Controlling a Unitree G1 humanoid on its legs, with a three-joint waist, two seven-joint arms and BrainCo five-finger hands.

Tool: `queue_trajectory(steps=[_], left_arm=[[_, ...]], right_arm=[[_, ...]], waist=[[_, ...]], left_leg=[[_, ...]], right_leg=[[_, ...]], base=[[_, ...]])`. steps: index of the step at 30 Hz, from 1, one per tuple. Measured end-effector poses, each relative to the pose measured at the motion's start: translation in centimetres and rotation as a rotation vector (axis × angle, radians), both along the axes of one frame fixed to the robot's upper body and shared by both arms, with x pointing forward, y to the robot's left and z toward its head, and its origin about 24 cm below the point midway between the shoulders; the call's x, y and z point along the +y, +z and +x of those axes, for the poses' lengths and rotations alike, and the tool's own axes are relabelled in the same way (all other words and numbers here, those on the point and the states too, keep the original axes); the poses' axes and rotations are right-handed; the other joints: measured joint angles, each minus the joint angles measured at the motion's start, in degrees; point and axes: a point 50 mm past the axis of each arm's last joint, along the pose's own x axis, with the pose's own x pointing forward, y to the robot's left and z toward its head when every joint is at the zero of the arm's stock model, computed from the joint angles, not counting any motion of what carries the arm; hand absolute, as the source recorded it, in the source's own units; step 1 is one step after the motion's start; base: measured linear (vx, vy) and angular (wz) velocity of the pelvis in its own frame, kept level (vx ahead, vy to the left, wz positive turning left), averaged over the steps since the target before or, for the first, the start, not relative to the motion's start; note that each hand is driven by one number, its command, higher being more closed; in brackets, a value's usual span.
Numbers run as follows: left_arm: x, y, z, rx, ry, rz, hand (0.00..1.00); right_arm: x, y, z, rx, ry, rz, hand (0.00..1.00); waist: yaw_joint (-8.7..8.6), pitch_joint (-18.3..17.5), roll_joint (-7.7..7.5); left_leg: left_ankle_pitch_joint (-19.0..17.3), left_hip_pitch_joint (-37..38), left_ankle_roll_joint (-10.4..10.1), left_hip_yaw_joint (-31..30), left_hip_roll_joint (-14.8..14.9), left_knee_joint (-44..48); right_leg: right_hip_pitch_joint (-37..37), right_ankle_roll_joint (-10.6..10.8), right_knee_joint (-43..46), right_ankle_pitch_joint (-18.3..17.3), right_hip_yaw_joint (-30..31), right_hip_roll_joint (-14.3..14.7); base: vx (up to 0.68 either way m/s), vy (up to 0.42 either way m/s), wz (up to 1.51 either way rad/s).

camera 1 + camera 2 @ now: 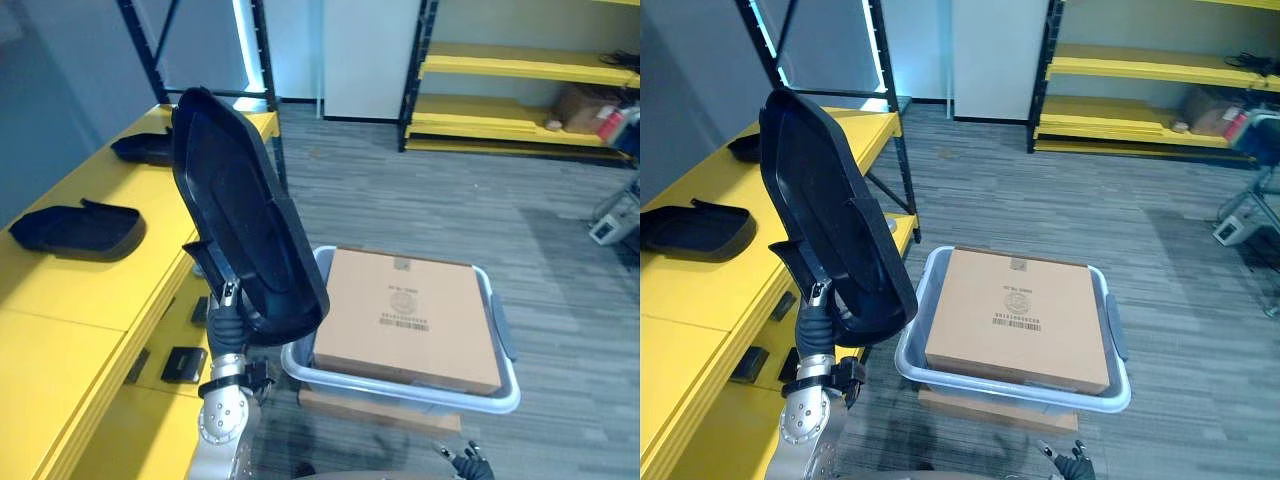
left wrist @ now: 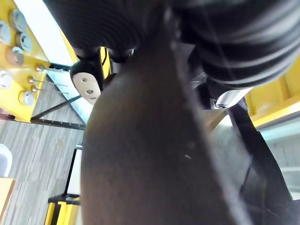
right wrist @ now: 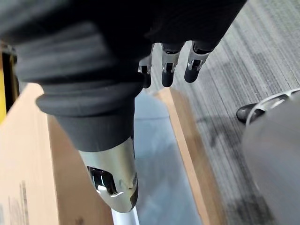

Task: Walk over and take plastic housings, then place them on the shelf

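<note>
Nearest to me, my right hand [image 3: 171,58] hangs low at my right side with its fingers [image 3: 194,65] straight and slack, holding nothing, above the edge of a grey bin [image 1: 500,395] that carries a cardboard box [image 1: 410,315].

Just left of that bin, my left hand [image 1: 228,300] is raised with the plastic housing [image 1: 235,210]. From what shows past the shell, its fingers are clamped on the bottom end. The housing stands nearly upright, its long axis running up from the hand and leaning a little to the left, hollow side facing me.

The yellow shelf [image 1: 60,300] lies directly to the left of the held part, so the left hand is by far the nearer one. I judge the coming move calls for a swing leftward and a tip-over, bringing that long axis down flat.

Further along the shelf, a second housing [image 1: 75,228] lies flat, and a third housing [image 1: 145,148] sits beyond it by the dark upright. Bare yellow shows nearer than the second housing, which looks like the landing spot.

More yellow racking [image 1: 520,65] stands far across the floor.
</note>
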Motion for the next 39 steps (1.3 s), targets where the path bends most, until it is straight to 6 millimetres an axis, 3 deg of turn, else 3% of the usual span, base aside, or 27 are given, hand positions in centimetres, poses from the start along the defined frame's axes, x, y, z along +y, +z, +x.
queue_trajectory(steps=[1,2,4,5,6,8,10,13,14,15,16,18,20,21,24,25,26,27,29,33,39], left_arm=[[0.0,0.2,0.0,-0.012,0.0,-0.002,1.0],[-0.1,0.4,0.0,-0.023,0.005,-0.009,1.0],[-0.2,0.3,0.0,-0.021,0.004,-0.017,1.0],[-0.4,0.3,0.0,-0.023,-0.01,-0.02,1.0],[-0.8,0.4,0.0,-0.027,-0.03,-0.027,1.0],[-1.1,0.4,0.1,-0.037,-0.056,-0.051,1.0],[-2.0,0.3,1.0,-0.05,-0.123,-0.051,1.0],[-2.6,0.1,1.8,-0.043,-0.15,-0.049,1.0],[-2.7,-0.1,2.1,-0.037,-0.159,-0.037,1.0],[-3.3,-0.2,2.3,-0.032,-0.181,-0.04,1.0],[-3.4,-0.2,2.4,-0.033,-0.192,-0.036,1.0],[-3.4,-0.5,2.9,-0.022,-0.192,-0.02,1.0],[-3.2,-1.0,2.9,0.0,-0.18,-0.015,1.0],[-3.3,-1.1,3.0,0.003,-0.184,-0.016,1.0],[-3.7,-1.1,3.2,0.001,-0.2,-0.005,1.0],[-3.7,-1.1,3.2,-0.001,-0.2,-0.002,1.0],[-3.6,-0.9,3.2,-0.007,-0.198,0.0,1.0],[-3.5,-1.3,3.0,0.01,-0.179,-0.016,1.0],[-3.2,-1.7,2.4,0.029,-0.155,-0.03,1.0],[-2.7,-2.3,1.9,0.06,-0.138,-0.043,1.0],[-1.3,-2.9,1.4,0.087,-0.058,-0.064,1.0]], right_arm=[[0.1,0.0,0.2,-0.004,0.009,-0.001,0.0],[0.1,0.0,0.4,0.001,0.03,-0.005,0.0],[-0.1,0.0,0.6,0.006,0.051,-0.023,0.0],[-0.1,0.0,0.6,0.009,0.063,-0.027,0.0],[0.0,0.0,0.7,0.007,0.066,-0.026,0.0],[0.4,0.0,1.3,0.01,0.068,-0.013,0.0],[1.1,-0.3,2.1,0.031,0.08,-0.005,0.0],[1.7,-0.2,3.1,0.029,0.114,-0.007,0.0],[1.7,0.0,3.7,0.015,0.124,-0.013,0.0],[1.4,0.0,3.6,0.02,0.134,-0.026,0.0],[1.4,-0.1,3.3,0.028,0.138,-0.029,0.0],[1.3,0.2,4.1,0.004,0.147,-0.039,0.0],[1.1,0.2,4.0,0.006,0.145,-0.049,0.0],[1.0,0.3,4.1,0.0,0.139,-0.056,0.0],[0.4,0.5,3.9,-0.011,0.119,-0.073,0.0],[0.5,0.4,3.5,-0.006,0.109,-0.066,0.0],[0.8,0.3,3.2,0.0,0.107,-0.058,0.0],[0.9,0.2,3.0,0.01,0.106,-0.051,0.0],[0.7,0.6,3.4,-0.02,0.103,-0.061,0.0],[1.0,0.7,3.2,-0.031,0.096,-0.054,0.0],[1.1,0.4,1.5,0.002,0.079,-0.046,0.0]], waist=[[0.13,0.26,-0.02],[0.53,0.45,0.17],[0.27,0.35,1.18],[0.12,0.35,1.19],[0.4,0.22,1.39],[0.33,-0.12,0.93],[0.29,0.05,-0.23],[0.38,0.09,-0.42],[0.21,0.08,-0.21],[0.0,0.13,0.26],[-0.47,0.22,0.38],[-1.9,0.5,0.2],[-2.57,0.74,0.58],[-2.96,0.46,0.03],[-3.73,0.82,0.31],[-3.6,0.8,-0.84],[-3.14,0.88,-2.45],[-2.16,1.22,-2.06],[-1.2,0.88,-1.1],[-0.4,0.73,-1.03],[0.42,0.48,-1.4]], left_leg=[[-0.5,-1.02,0.11,5.41,1.24,0.76],[-0.87,-3.04,0.79,18.47,5.2,3.42],[-1.67,-3.06,2.86,37.24,11.63,8.7],[-2.54,-2.14,4.12,42.68,12.53,10.12],[-2.85,-1.93,4.47,44.3,12.12,10.87],[-3.2,-2.54,3.37,40.69,9.41,10.39],[-3.73,-3.81,3.9,36.81,5.89,9.96],[-5.69,-4.78,4.99,34.31,4.52,12.28],[-6.91,-4.55,5.26,32.56,3.98,13.07],[-7.6,-3.44,5.48,30.5,3.65,12.57],[-7.71,-2.91,5.38,29.32,3.64,12.05],[-7.08,-0.18,5.2,25.52,3.23,9.17],[-7.01,2.21,5.09,22.78,2.55,7.96],[-6.92,3.1,4.95,20.25,1.94,7.6],[-6.89,3.64,3.74,12.99,1.28,8.91],[-7.18,4.05,2.96,11.34,0.17,9.42],[-7.52,4.66,2.4,11.02,-0.95,9.61],[-8.31,5.26,1.48,10.24,-0.35,10.28],[-9.27,5.14,-0.48,11.01,1.62,10.9],[-9.13,5.88,-1.33,11.75,4.0,9.65],[-8.71,5.97,-1.87,8.94,4.09,9.02]], right_leg=[[0.24,0.0,-0.04,0.0,-1.78,-0.31],[0.68,0.03,0.0,-0.02,-5.19,-0.82],[2.74,0.21,1.06,-0.16,-10.82,-1.53],[3.72,0.49,2.77,-0.35,-13.24,-2.46],[4.39,0.56,4.75,-0.4,-15.54,-4.24],[5.89,0.83,4.9,-0.59,-17.97,-5.68],[8.21,1.37,2.97,-0.24,-20.88,-6.46],[8.75,1.14,6.79,0.98,-21.59,-8.82],[8.18,-1.09,12.65,2.19,-20.56,-11.13],[5.68,-6.59,20.72,5.1,-14.84,-13.47],[3.44,-6.96,24.11,3.55,-9.35,-13.33],[-4.77,-4.33,28.23,-4.42,8.12,-6.79],[-8.38,-4.16,25.84,-7.45,13.5,-2.89],[-11.13,-3.9,23.26,-8.74,17.58,-0.14],[-15.43,-2.26,16.33,-8.46,30.65,6.73],[-15.38,-2.19,12.52,-3.97,32.26,6.61],[-15.5,-2.22,10.67,0.44,32.47,5.66],[-14.48,-2.14,11.57,-1.13,31.39,5.21],[-12.66,-2.53,9.21,-1.0,30.17,6.61],[-9.78,-4.1,4.52,0.07,28.4,8.85],[-6.49,-4.12,1.22,0.81,25.4,8.99]], base=[[-0.03,0.019,1.57],[0.03,0.024,1.44],[0.09,0.072,1.57],[0.19,0.152,1.49],[0.18,0.17,1.36],[0.14,0.151,1.04],[0.12,0.126,1.02],[0.12,0.162,0.64],[0.18,0.196,0.65],[0.2,0.191,0.69],[0.27,0.176,0.82],[0.27,0.11,0.87],[0.22,0.038,0.82],[0.22,0.001,1.01],[0.21,-0.09,1.44],[0.19,-0.128,1.32],[0.21,-0.168,0.95],[0.16,-0.148,0.58],[0.13,-0.151,0.21],[0.06,-0.112,0.05],[0.02,-0.021,0.21]])
